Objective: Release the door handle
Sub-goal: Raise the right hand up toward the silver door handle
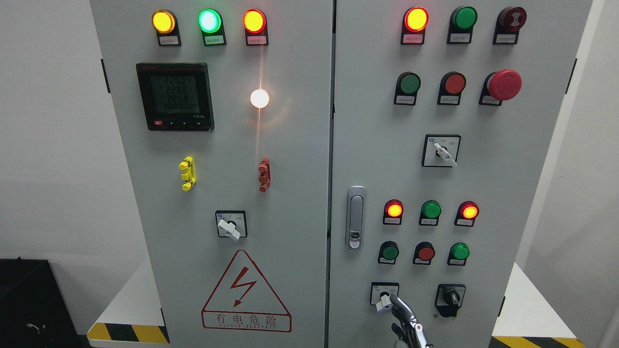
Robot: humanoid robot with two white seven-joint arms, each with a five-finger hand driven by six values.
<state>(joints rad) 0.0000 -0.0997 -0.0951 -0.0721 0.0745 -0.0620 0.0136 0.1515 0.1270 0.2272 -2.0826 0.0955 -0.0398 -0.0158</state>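
One hand of mine shows, my right hand [406, 324], at the bottom edge right of the middle. Its fingers are loosely apart and hold nothing; one fingertip [394, 298] is just beside the white selector switch [384, 302] in the lower part of the right cabinet door [508, 193]. The silver door handle [356, 217] stands upright at this door's left edge, near the centre of the frame, well above my hand and untouched.

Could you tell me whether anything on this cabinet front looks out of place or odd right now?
Nothing looks damaged or askew. The door handle lies flush and free in its recess. The one oddity is the robot hand at the bottom edge: a fingertip sits by the white selector switch rather than the handle.
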